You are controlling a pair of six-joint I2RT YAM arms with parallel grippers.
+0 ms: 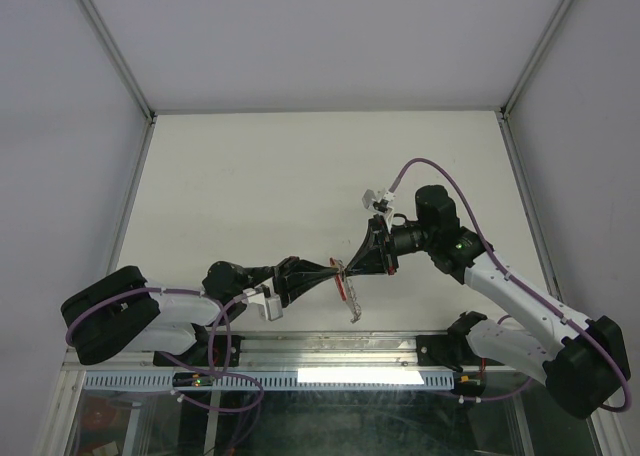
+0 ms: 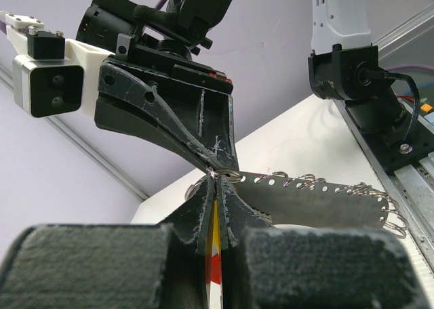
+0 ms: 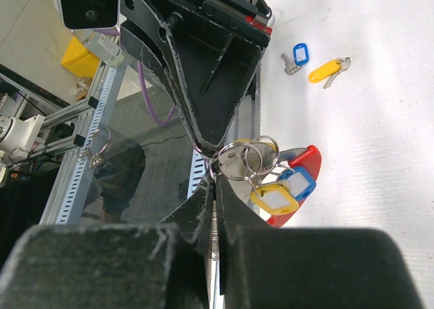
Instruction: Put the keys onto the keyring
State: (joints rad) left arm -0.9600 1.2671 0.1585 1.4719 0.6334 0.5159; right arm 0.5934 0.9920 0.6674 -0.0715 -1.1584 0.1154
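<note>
Both shut, tip to tip mid-air: L gripper (image 1: 333, 269) nips keyring (image 1: 346, 286) by its rings, R gripper (image 1: 350, 266) closed right against them; 2 tagged keys (image 3: 324, 70) lie on table (image 1: 300, 176), close together.

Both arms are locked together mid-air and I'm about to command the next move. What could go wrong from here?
1. The keyring is held in mid-air, pinched only near its rings by the left gripper and right gripper. A slip would drop it.
2. The fingertips meet tip to tip, so a push could jam them or bend a ring.
3. The blue-tagged key and yellow-tagged key lie loose on the table, not yet threaded.
</note>
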